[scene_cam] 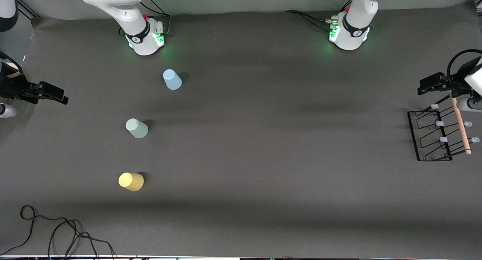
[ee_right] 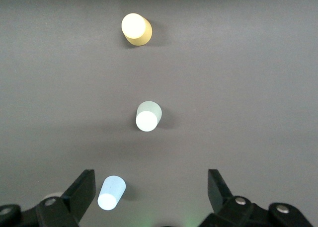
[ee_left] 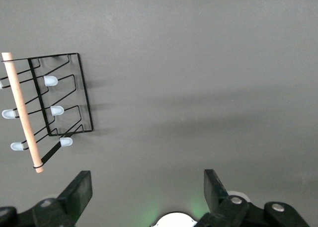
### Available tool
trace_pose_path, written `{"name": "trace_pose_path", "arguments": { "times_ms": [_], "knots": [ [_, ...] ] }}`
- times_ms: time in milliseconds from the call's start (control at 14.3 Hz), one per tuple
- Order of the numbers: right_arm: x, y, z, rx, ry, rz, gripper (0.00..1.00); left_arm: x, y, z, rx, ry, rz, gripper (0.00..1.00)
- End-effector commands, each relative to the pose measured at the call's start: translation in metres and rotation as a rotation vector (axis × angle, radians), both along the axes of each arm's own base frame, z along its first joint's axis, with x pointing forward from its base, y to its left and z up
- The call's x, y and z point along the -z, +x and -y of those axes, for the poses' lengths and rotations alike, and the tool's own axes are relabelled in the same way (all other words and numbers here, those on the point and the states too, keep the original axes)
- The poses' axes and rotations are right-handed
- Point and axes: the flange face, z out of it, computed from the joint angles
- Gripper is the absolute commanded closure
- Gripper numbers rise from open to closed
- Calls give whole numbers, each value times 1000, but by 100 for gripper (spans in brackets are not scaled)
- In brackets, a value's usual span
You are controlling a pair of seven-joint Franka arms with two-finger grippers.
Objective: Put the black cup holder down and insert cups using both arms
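The black cup holder [scene_cam: 415, 137] stands on the table at the left arm's end, its wooden rod handle [scene_cam: 461, 126] on top and no cup on its pale-tipped pegs. The left wrist view also shows the black cup holder [ee_left: 84, 95]. My left gripper [ee_left: 147, 180] hangs open and empty, high over that end, beside the holder. Three cups stand narrow end up toward the right arm's end: light blue [scene_cam: 172, 80], pale green [scene_cam: 137, 128] and yellow [scene_cam: 131, 181], nearest the front camera. My right gripper [ee_right: 149, 180] hangs open and empty above them, the blue cup [ee_right: 112, 192] beside one finger.
The two arm bases [scene_cam: 145, 37] [scene_cam: 348, 35] stand along the table's back edge with green lights. Loose black cables [scene_cam: 56, 233] lie at the front edge toward the right arm's end. A dark grey mat [scene_cam: 263, 139] covers the table between cups and holder.
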Motion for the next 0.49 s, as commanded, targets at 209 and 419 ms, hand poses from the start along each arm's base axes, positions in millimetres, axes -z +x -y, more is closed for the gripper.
{"name": "trace_pose_path", "arguments": {
  "times_ms": [209,419],
  "knots": [
    [-4,3,-1,0,-13,5,0,-4,-9,2,5,9,-4,0],
    [-5,2,-1,-2,-12,5,0,-4,-8,2,14,8,-4,0]
  ]
}}
